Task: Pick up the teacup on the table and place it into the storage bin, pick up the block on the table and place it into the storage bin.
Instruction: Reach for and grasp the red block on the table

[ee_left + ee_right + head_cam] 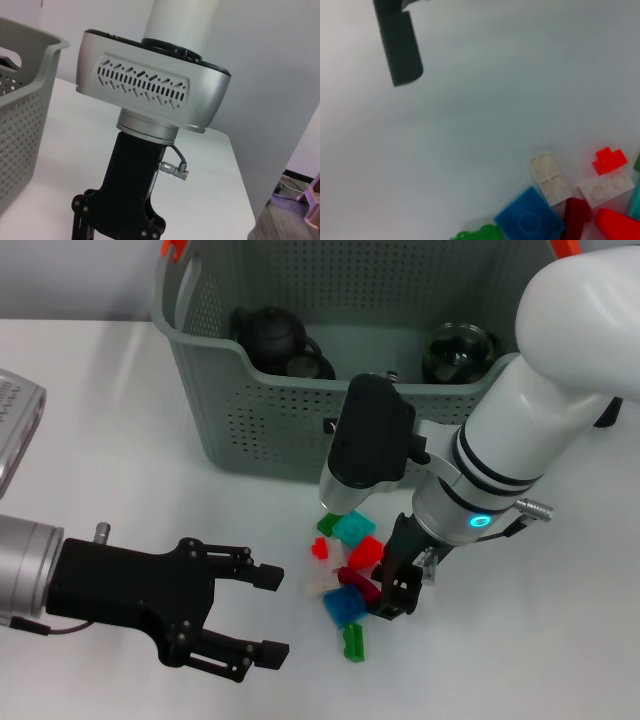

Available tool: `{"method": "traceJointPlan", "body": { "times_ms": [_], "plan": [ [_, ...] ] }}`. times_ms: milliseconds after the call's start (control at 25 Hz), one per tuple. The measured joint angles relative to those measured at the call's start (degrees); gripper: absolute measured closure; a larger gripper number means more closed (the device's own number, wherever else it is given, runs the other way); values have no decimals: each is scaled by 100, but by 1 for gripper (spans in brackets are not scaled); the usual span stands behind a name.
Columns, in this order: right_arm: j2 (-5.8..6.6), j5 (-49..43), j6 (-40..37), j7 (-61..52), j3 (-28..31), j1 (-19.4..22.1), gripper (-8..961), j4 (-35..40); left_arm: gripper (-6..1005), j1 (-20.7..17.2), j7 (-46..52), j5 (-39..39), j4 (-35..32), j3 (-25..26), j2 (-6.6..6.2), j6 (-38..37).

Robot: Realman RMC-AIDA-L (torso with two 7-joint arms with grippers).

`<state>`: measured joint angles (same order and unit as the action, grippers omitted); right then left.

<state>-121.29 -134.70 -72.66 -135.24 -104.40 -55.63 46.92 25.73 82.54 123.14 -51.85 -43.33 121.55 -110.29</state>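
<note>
The grey-green storage bin (270, 430) stands at the back of the white table, and its wall also shows in the left wrist view (20, 110). Inside it sit a black teapot (268, 332), a small dark cup (312, 367) and a dark glossy round vessel (458, 350); I cannot tell which is the teacup. Loose blocks lie in front of the bin: teal (353, 528), red (366, 552), blue (343, 606) (530, 220), white (550, 175), green (353, 643). My right gripper (395, 595) points down at the pile's right edge, beside a dark red block (358, 583). My left gripper (272, 615) hovers open at the front left, holding nothing.
The grey vented housing at the table's left edge is part of my left arm. Orange handle clips (175, 250) mark the bin's top corners. The table's far edge (240, 180) drops to the floor in the left wrist view.
</note>
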Motion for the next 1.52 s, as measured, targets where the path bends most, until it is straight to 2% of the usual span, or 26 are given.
{"method": "traceJointPlan", "body": {
  "times_ms": [1120, 1520],
  "plan": [
    [79, 7, -288, 17, -53, 5, 575, 202, 156, 12, -1, 0, 0, 8, 0, -6],
    [26, -109, -216, 8, -108, 24, 586, 145, 156, 20, -1, 0, 6, 0, 0, -10]
  ]
}}
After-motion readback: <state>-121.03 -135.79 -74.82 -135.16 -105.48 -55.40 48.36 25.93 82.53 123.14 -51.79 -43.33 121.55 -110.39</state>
